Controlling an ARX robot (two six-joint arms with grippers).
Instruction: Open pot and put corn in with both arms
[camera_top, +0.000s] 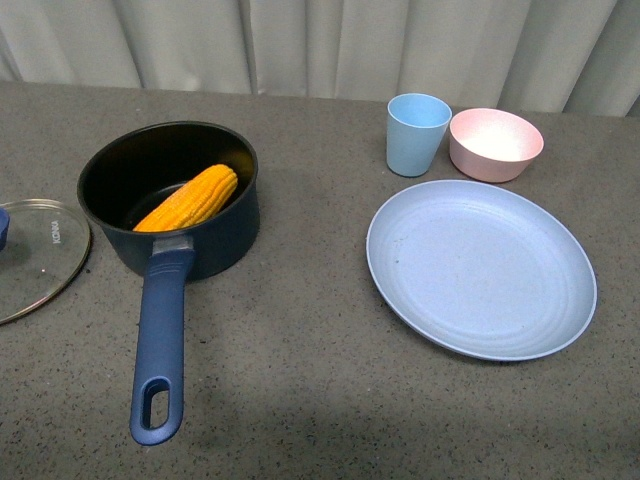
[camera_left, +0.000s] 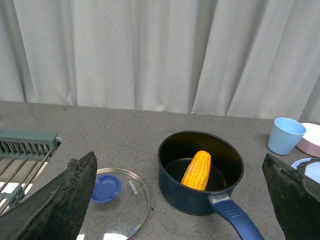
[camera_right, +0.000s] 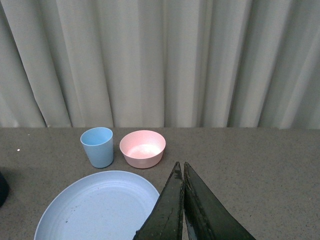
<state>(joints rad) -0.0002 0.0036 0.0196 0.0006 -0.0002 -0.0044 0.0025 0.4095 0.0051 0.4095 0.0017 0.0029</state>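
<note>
On a grey counter (camera_top: 330, 400), the open pot (camera_top: 215, 245), rigid and best gripped by its handle, holds the firm, light corn (camera_top: 190, 198); left hand (camera_left: 175, 200) spread open, right hand (camera_right: 181, 200) closed, empty.

Even, soft, sharp indoor light
</note>
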